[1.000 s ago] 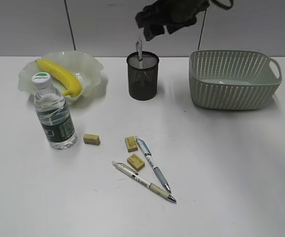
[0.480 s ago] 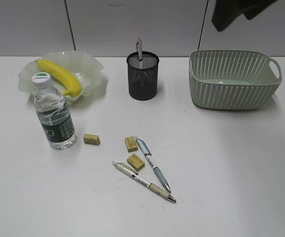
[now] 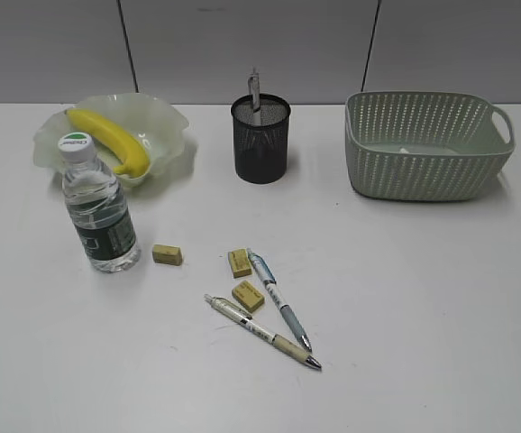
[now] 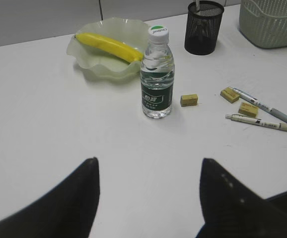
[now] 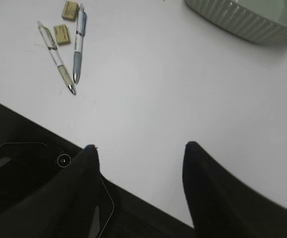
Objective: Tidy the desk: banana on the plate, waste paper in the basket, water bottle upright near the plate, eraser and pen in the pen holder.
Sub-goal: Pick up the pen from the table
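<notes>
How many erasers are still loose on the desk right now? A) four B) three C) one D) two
B: three small tan erasers lie on the desk, one beside the water bottle and two next to the two pens; only a pen shows sticking out of the pen holder.

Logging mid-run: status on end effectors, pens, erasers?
Both end effectors, left and right, open, empty. One pen in pen holder; two pens and three erasers on desk. Nothing blocking them.
</notes>
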Motion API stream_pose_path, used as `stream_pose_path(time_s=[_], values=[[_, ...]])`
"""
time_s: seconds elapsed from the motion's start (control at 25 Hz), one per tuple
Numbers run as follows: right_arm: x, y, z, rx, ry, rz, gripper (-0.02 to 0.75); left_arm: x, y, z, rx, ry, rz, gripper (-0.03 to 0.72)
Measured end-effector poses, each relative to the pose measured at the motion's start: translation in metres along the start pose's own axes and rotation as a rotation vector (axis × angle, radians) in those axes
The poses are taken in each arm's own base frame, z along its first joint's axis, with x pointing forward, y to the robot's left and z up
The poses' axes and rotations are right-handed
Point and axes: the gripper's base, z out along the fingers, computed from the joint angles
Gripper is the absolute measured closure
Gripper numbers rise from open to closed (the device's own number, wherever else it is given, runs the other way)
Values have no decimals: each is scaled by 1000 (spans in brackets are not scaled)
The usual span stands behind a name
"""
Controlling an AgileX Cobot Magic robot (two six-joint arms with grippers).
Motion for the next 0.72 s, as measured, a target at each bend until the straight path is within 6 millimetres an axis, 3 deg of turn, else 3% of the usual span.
stream_pose_path(time_s=[0.12,0.28,0.44,0.6,0.72], values=[[52,1,-13,1,-42,0,320,0,0,0,0,0,0,216],[115,3,-9,-11,-82,4,328,-1,0,1,0,7,0,216],[164,5,-10,-10,-224,3,331,-1,-1,2,12,6,-7,225],[197,5,-14,-6,-412,1,332,-8,-9,4,94,23,-56,241],[202,5,-16,-2,-448,-13,332,-19,-16,15,172,90,-114,244]])
